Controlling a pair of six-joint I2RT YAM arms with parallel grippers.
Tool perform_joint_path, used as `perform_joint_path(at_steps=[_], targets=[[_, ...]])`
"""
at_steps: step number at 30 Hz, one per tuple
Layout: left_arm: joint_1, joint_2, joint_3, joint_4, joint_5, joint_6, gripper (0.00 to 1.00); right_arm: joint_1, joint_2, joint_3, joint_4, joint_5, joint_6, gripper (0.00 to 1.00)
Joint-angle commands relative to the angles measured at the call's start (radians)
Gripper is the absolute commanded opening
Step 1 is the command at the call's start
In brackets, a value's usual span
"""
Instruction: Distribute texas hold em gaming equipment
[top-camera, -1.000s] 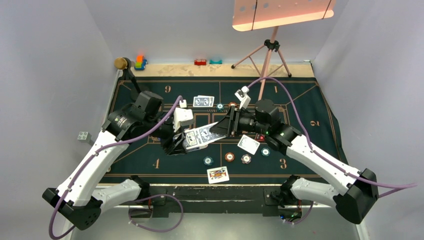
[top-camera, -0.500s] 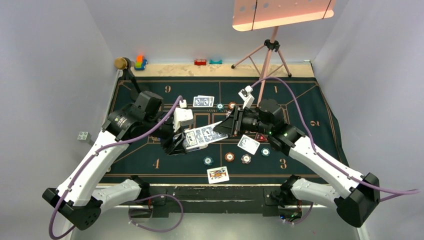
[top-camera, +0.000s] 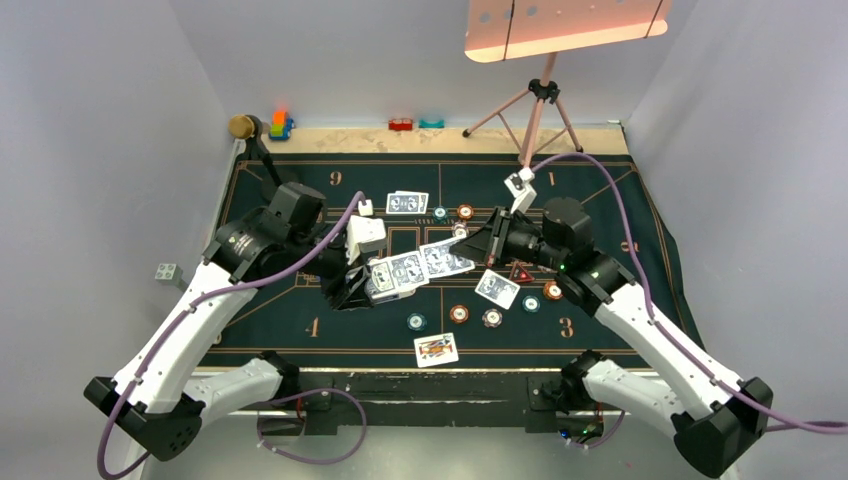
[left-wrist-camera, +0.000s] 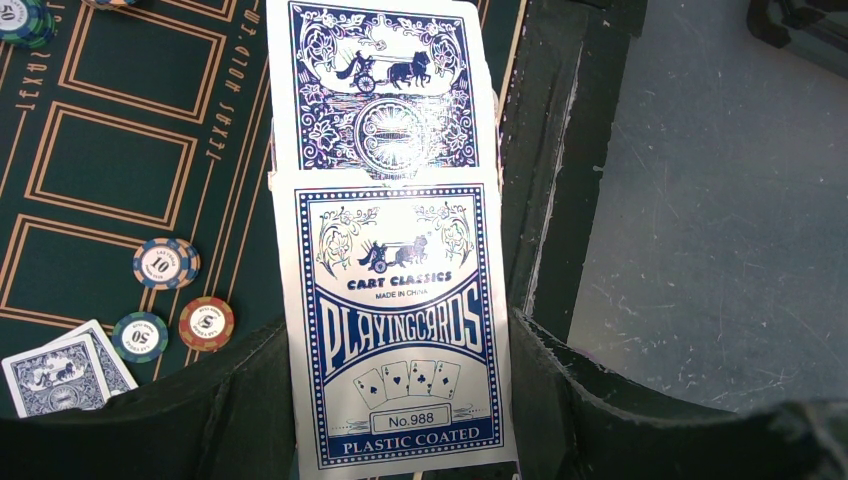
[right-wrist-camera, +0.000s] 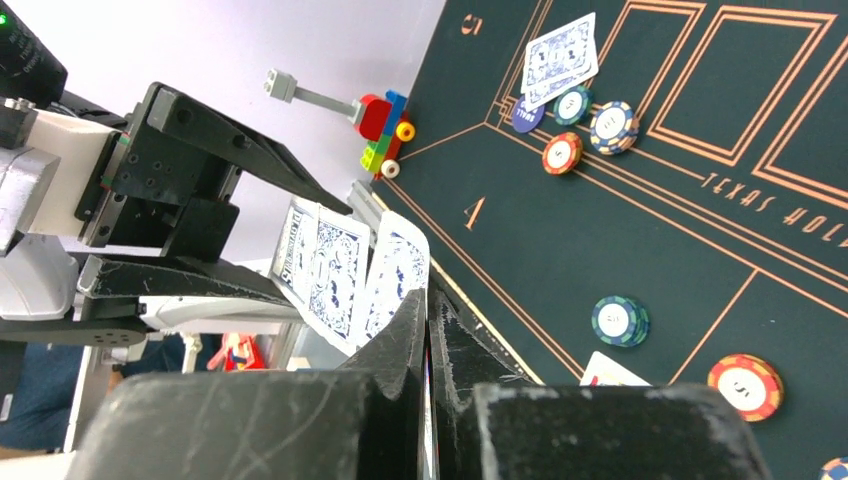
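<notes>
surface: dark green felt mat (top-camera: 300, 300) with gold lines and numbers, on a table; a pale strip of tabletop shows along the far edge
room: plain grey-white walls on three sides; pink tripod (top-camera: 535, 110) at far right under a flat lamp panel (top-camera: 565, 25); toy blocks (top-camera: 281, 124) at the far left corner
left gripper (top-camera: 350, 287): clamped on a blue-and-white playing card box (left-wrist-camera: 395, 340), held above the mat's middle
right gripper (right-wrist-camera: 428, 330): fingers pressed together on one blue-backed card (left-wrist-camera: 380, 90), whose other end meets another card sticking out of the box
on the mat: face-down card pair (top-camera: 407, 203) far centre; single face-up card (top-camera: 497, 289) right of centre; face-up card (top-camera: 436, 348) at the near edge; chips (top-camera: 459, 313) in a loose row near centre, more by the far pair; red triangle marker (top-camera: 520, 273) beside the right arm
hidden or unclear: pinched card's face not seen; box's lower end cut off in the left wrist view; face-up cards' ranks too small to read; lamp panel cut by the frame top
</notes>
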Motion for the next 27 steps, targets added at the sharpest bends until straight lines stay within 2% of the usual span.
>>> perform_joint_path(at_steps=[1,10,17,27], targets=[[0.006,-0.024,0.029,0.029,0.034,-0.008,0.0,-0.042,-0.054,0.016,-0.053,0.02,-0.038,0.0],[0.008,-0.03,0.029,0.026,0.032,-0.008,0.0,-0.198,-0.106,-0.104,-0.058,-0.006,-0.028,0.0],[0.008,-0.033,0.025,0.025,0.038,-0.012,0.0,-0.289,-0.048,-0.258,-0.032,0.115,-0.061,0.0],[0.008,-0.018,-0.025,0.026,0.115,-0.049,0.0,-0.311,0.06,-0.357,-0.014,0.32,-0.069,0.0]])
